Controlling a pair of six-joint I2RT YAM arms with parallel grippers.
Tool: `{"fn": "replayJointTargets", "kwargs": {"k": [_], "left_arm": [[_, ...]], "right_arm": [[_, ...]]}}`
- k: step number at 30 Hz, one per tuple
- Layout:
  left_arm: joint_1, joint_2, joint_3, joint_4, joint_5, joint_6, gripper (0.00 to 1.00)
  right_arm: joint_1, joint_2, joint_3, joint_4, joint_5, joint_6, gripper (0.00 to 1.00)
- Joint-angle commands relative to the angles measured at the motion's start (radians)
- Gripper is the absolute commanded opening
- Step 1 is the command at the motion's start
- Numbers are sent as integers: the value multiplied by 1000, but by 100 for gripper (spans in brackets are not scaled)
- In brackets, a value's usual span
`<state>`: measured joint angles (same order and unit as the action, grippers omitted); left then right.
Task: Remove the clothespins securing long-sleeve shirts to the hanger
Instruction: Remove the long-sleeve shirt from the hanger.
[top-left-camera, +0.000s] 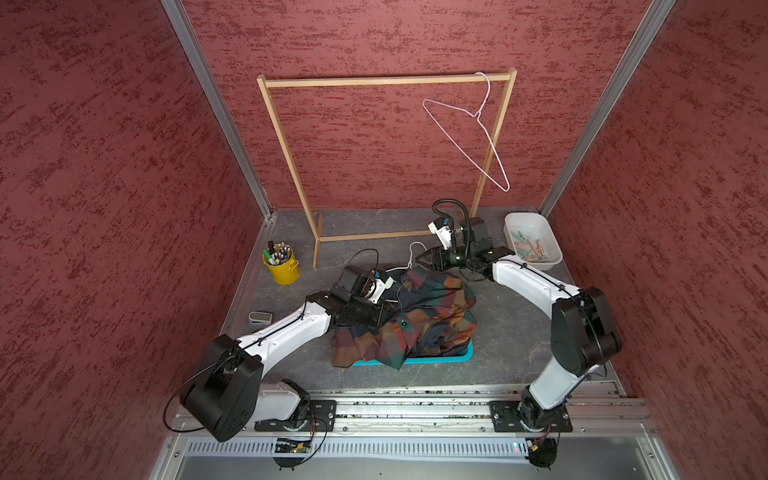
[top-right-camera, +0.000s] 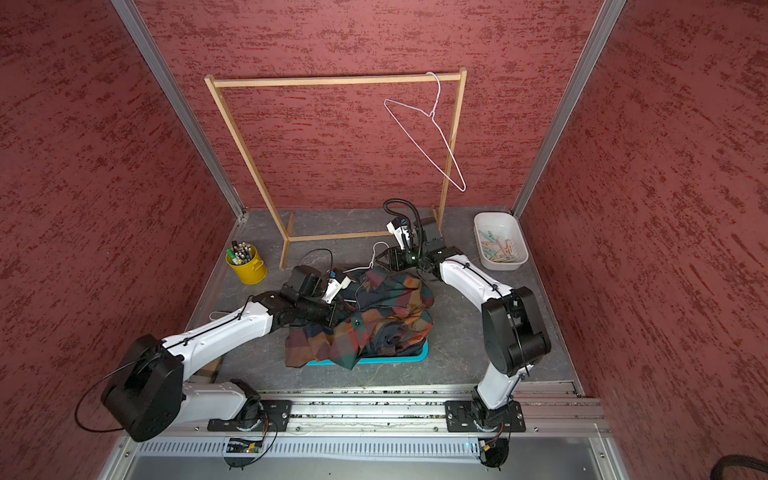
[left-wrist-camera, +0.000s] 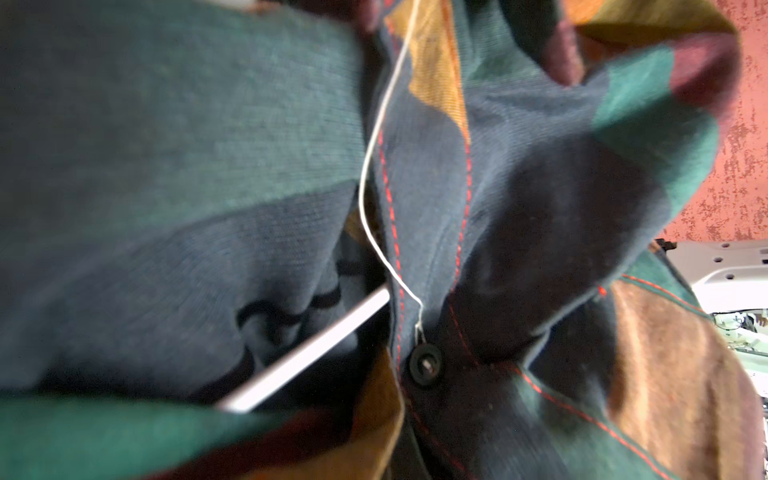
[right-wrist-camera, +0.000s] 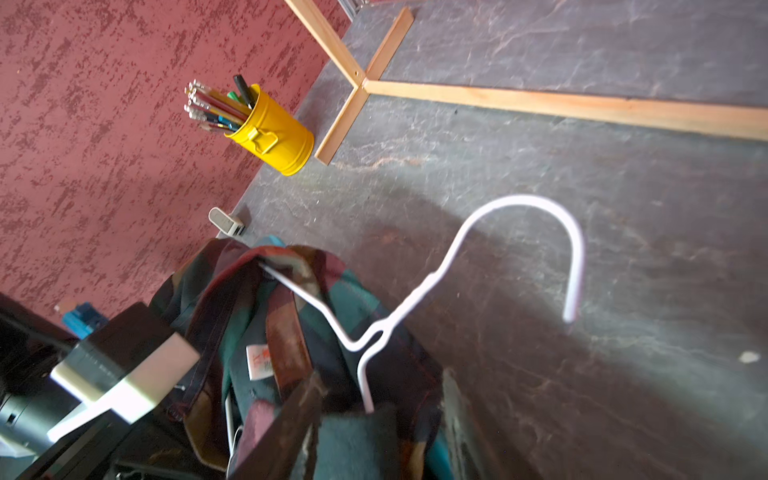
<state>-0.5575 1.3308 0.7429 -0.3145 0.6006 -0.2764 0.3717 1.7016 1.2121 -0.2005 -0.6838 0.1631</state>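
Observation:
The plaid long-sleeve shirt lies heaped on a teal tray (top-left-camera: 453, 357) in both top views. A white wire hanger (top-left-camera: 411, 249) is threaded through it, its hook out on the table behind the collar. My left gripper (top-left-camera: 388, 309) is shut with its fingertips buried in shirt cloth; the left wrist view shows mostly fabric (left-wrist-camera: 540, 187) and hanger wire (left-wrist-camera: 316, 353). My right gripper (top-left-camera: 419, 258) is at the collar by the hanger neck (right-wrist-camera: 374, 332), jaws apart and empty. Several pastel clothespins (top-left-camera: 530, 245) lie in a white basket; none shows on the shirt.
A wooden rack (top-left-camera: 374, 81) stands at the back with a bare white hanger (top-left-camera: 478, 124) on its rail. A yellow cup of pens (top-left-camera: 282, 268) is at the left, with a small grey object (top-left-camera: 260, 318) near it. The white basket's rim (top-left-camera: 509, 224) is at the back right.

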Motion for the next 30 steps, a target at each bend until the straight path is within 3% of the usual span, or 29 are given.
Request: {"fn": "replayJointTargets", "kwargs": {"k": [1, 24, 30], "left_arm": [[-10, 21, -10, 24, 7, 0, 0], [30, 39, 2, 48, -5, 35, 0], [44, 51, 1, 63, 4, 42, 0]], "right_arm": [[7, -16, -16, -5, -39, -4, 50], [45, 194, 87, 211, -120, 120, 49], [49, 209, 98, 298, -174, 177, 41]]}}
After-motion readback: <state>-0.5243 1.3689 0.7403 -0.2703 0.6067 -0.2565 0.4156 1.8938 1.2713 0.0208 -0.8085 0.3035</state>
